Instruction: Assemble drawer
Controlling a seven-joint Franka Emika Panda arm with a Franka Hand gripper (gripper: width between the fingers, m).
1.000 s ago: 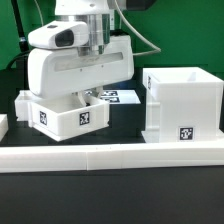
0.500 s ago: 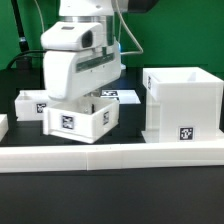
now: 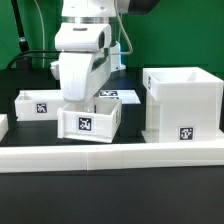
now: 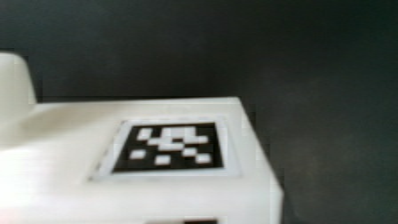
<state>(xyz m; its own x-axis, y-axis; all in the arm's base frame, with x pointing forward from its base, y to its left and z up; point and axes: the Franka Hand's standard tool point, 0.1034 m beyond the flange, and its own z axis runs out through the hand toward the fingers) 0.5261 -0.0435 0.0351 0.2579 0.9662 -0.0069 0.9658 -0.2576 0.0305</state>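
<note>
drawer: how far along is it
Done: nothing yet; the far tray and near tray sit outside the housing. In hand: the claw is down on the near tray, grip hidden. Left: both trays go into the housing.

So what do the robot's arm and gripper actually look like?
The gripper is a glossy white, boxy block with rounded edges. The arm above is white and grey, with a thin black cable beside it. The small tray hides the fingertips.
</note>
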